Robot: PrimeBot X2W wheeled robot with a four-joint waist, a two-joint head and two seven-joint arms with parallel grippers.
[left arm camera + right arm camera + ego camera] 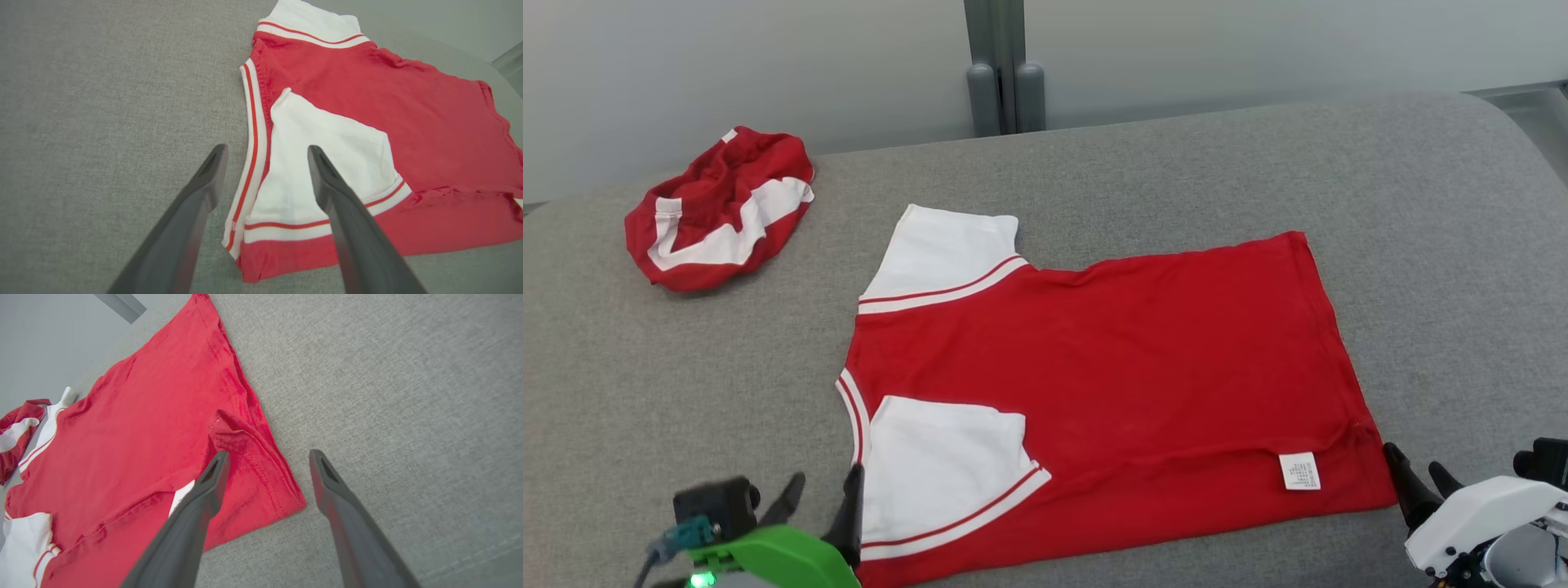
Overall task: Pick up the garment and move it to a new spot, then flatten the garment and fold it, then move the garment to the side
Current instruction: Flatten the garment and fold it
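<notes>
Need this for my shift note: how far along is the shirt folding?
Done: the red shirt lies flat on the grey surface, its near edge and near sleeve folded over. In hand: nothing; left gripper and right gripper stand open at its near corners. Left: the far sleeve fold, further folds, moving it aside.

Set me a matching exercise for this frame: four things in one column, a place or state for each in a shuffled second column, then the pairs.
Things:
1. red shirt
2. crumpled red and white garment
3. white label
4. left gripper

Places or states:
A. bunched up at the far left of the grey surface
B. open, at the shirt's collar end
C. laid out flat in the middle
D. on the shirt, near the hem corner by the right gripper

Pairs: 1-C, 2-A, 3-D, 4-B
</notes>
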